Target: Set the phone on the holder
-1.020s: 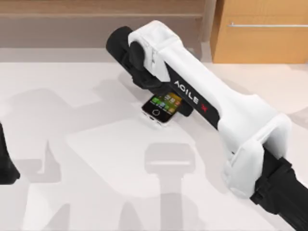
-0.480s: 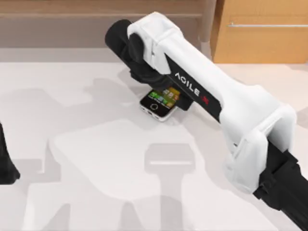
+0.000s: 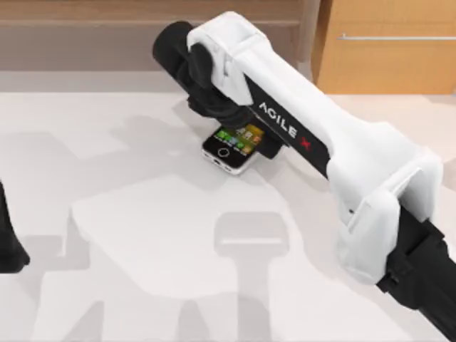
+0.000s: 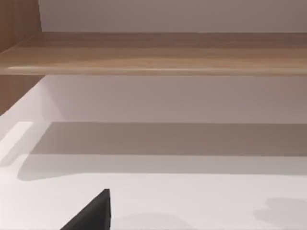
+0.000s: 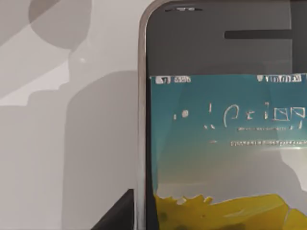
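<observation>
The phone (image 3: 230, 148) is a small black handset with a silver rim, a round home button at its near end and a bright screen of green, yellow and orange icons. In the top view it sits toward the back middle of the white surface (image 3: 142, 235), turned at an angle, its far end hidden under the right arm (image 3: 313, 135). Whether it rests on the surface or is raised off it cannot be told. A dark block (image 3: 269, 151) shows just beside the phone's right edge, half under the arm; what it is cannot be told.

In the right wrist view the phone (image 5: 220, 120) is seen very close: the rounded silver corner, the black bezel with a speaker slot, and a screen with a blue-green band of pale lettering above a yellow patch.

The right claw is over the phone, but its fingers are hidden beneath the wrist, so how far they stand apart, and whether they grip the phone, cannot be told.

The left arm (image 3: 8, 239) is parked well to the left of the phone at the surface's edge.

Behind the phone runs a wooden shelf (image 3: 142, 14), with a wooden cabinet (image 3: 385, 50) to its right.
</observation>
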Robot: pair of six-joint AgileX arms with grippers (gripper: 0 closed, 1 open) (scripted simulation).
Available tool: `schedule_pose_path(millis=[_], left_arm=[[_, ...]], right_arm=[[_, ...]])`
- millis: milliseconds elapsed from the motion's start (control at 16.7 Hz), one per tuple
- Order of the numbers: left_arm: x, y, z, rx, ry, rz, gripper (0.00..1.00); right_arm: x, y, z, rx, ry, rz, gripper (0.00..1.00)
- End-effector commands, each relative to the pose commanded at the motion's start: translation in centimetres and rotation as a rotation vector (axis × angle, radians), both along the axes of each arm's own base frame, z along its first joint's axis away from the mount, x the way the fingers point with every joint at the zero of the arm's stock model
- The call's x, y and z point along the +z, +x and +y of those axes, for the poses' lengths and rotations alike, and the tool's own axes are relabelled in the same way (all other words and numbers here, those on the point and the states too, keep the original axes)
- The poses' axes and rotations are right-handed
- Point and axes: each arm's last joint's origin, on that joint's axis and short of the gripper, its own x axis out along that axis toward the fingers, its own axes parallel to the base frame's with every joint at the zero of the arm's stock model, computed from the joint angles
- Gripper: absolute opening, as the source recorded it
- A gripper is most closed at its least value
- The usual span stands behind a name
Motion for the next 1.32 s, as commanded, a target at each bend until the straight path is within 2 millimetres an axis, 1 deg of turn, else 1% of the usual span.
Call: schedule_pose_path(millis=[240,360,480,600,720,840,960,1020,1140,1200,1320], left_arm=[[0.0,0.0,0.0,0.000,0.000,0.000,1.00],[0.0,0.0,0.0,0.000,0.000,0.000,1.00],[0.0,0.0,0.0,0.000,0.000,0.000,1.00],[0.0,0.0,0.0,0.000,0.000,0.000,1.00],[0.0,0.0,0.0,0.000,0.000,0.000,1.00],[0.0,0.0,0.0,0.000,0.000,0.000,1.00],[0.0,0.0,0.0,0.000,0.000,0.000,1.00],[0.0,0.0,0.0,0.000,0.000,0.000,1.00],[0.0,0.0,0.0,0.000,0.000,0.000,1.00],[0.0,0.0,0.0,0.000,0.000,0.000,1.00],[0.0,0.0,0.0,0.000,0.000,0.000,1.00]], right_arm=[[3.3,-0.8,2.3,0.127,0.158,-0.029,0.00],[4.7,-1.1,3.5,0.227,0.262,-0.036,0.00],[6.1,-1.3,4.2,0.344,0.375,-0.046,0.00],[7.3,-1.4,4.3,0.475,0.491,-0.071,0.00],[8.5,-1.2,3.4,0.617,0.605,-0.120,0.00],[9.5,-1.0,1.5,0.765,0.705,-0.196,0.00],[10.1,-0.7,-1.4,0.912,0.783,-0.302,0.00],[10.4,-0.5,-3.3,0.981,0.809,-0.366,0.00],[10.5,-0.4,-7.9,1.107,0.830,-0.511,0.00],[10.5,-0.4,-10.5,1.162,0.823,-0.590,0.00],[10.1,-0.8,-16.5,1.248,0.770,-0.754,0.00]])
